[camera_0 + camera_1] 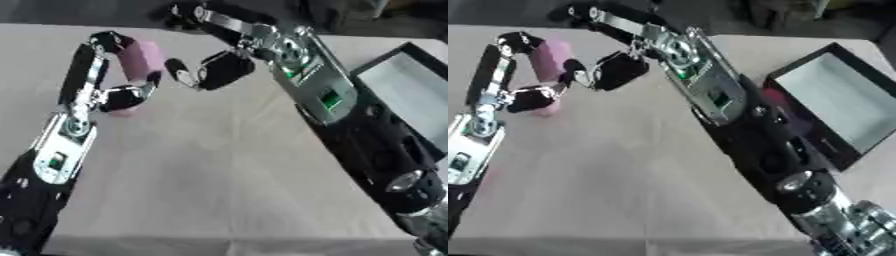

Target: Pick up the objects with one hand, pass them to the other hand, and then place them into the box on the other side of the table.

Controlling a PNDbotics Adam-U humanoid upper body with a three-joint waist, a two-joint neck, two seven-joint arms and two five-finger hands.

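Pink cylinder [140,60] is being held above the beige tabletop [219,165], the left hand [122,75] curling its fingers round it. The right hand [219,70] is reaching beside it, fingers relaxed. Handover seems underway; the box [842,107] at right is waiting, empty.

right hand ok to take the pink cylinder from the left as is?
Probably yes. The right hand sits open just beside the pink cylinder, which the left hand holds up off the table; nothing lies between them.
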